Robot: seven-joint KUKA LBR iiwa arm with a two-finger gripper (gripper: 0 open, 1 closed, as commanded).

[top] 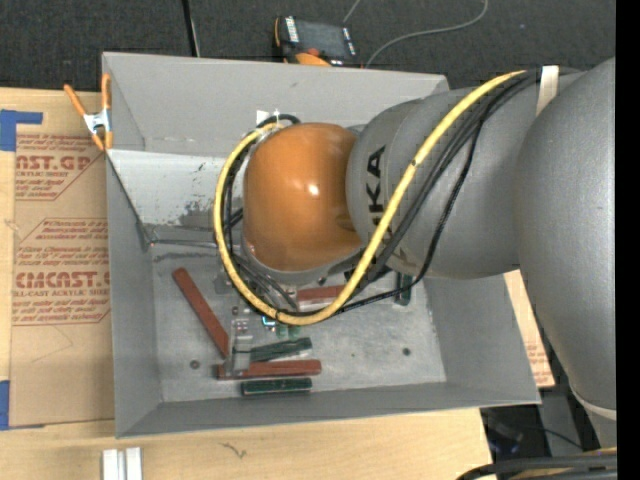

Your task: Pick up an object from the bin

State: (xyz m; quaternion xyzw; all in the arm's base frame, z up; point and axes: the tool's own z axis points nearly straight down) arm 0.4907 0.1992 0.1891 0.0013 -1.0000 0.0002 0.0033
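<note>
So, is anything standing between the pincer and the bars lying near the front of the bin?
Nothing visible does. The pincer hangs just above the reddish-brown bar and the dark green bar by the bin's near wall; the slanted brown stick lies off to the side, not in between.

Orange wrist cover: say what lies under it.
Below the orange cover, the gripper sits near a slanted reddish-brown bar, a level reddish bar and a dark green bar. The bin floor beneath the cover is hidden.
</note>
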